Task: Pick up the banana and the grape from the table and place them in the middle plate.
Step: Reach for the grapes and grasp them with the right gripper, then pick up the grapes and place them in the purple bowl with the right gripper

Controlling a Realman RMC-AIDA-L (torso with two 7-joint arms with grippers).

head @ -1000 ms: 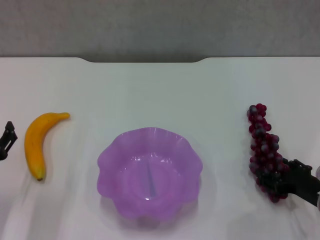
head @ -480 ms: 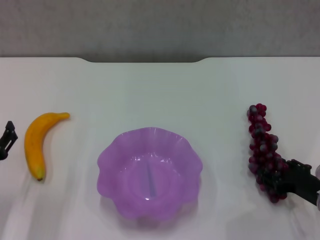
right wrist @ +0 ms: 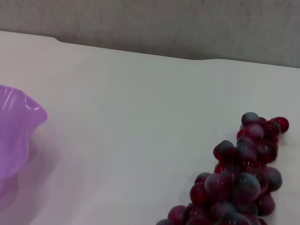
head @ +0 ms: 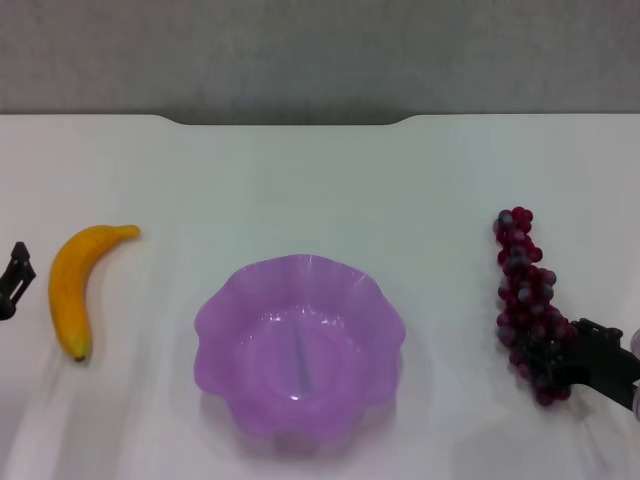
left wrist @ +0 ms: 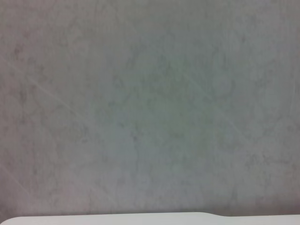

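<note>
The banana (head: 72,285) lies on the white table (head: 320,190) at the left, dark tip toward me. The grape bunch (head: 524,290) lies at the right and also shows in the right wrist view (right wrist: 241,183). The purple scalloped middle plate (head: 225,320) stands empty between them; its rim shows in the right wrist view (right wrist: 21,122). My right gripper (head: 560,358) is at the near end of the grape bunch, its black parts across the bunch just above the lowest grapes. My left gripper (head: 14,275) is at the table's left edge, just left of the banana and apart from it.
The table's far edge has a shallow notch (head: 290,120) with a grey surface behind it. The left wrist view shows only that grey surface and a strip of table edge (left wrist: 117,219). Bare tabletop lies between the plate and each fruit.
The right gripper has closed partly at the near end of the grape bunch. The banana, the plate and the left gripper have not moved.
</note>
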